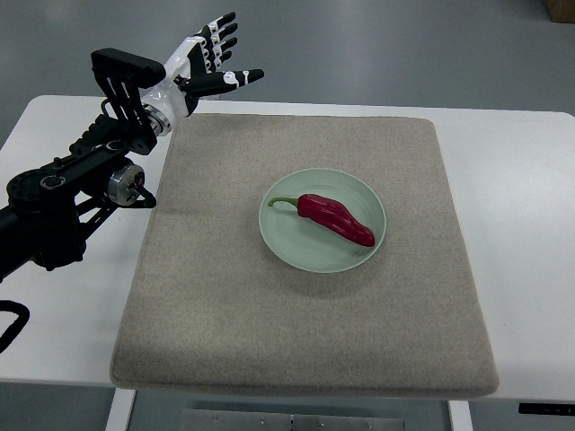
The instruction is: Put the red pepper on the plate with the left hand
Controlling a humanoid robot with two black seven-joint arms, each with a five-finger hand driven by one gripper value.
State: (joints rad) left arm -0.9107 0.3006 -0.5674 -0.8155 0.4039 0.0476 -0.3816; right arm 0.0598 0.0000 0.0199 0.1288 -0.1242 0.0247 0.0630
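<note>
The left arm (72,193) enters from the left edge and runs up toward the far-left corner of the mat. The left hand (202,63) sits at its end, above the mat's far-left corner, fingers (220,36) spread and extended, thumb out to the right. The hand holds nothing. The right arm is not in view.

The beige mat (225,341) covers most of the white table (521,224). The pale green plate (359,256) rests on the mat slightly right of centre.

The red pepper (337,218) lies inside the plate, across its middle. Its long axis runs from the green stem (280,202) at the upper left down to the tip at the lower right. The pepper appears fully supported by the plate, with no part overhanging the rim.

Relation of hand to pepper: the pepper lies to the right of the open fingers and nearer the robot, well apart from them. The stem end is the end closer to the hand.

Judgement: placement appears complete; the remaining move is likely only arm retraction, away from the plate.
</note>
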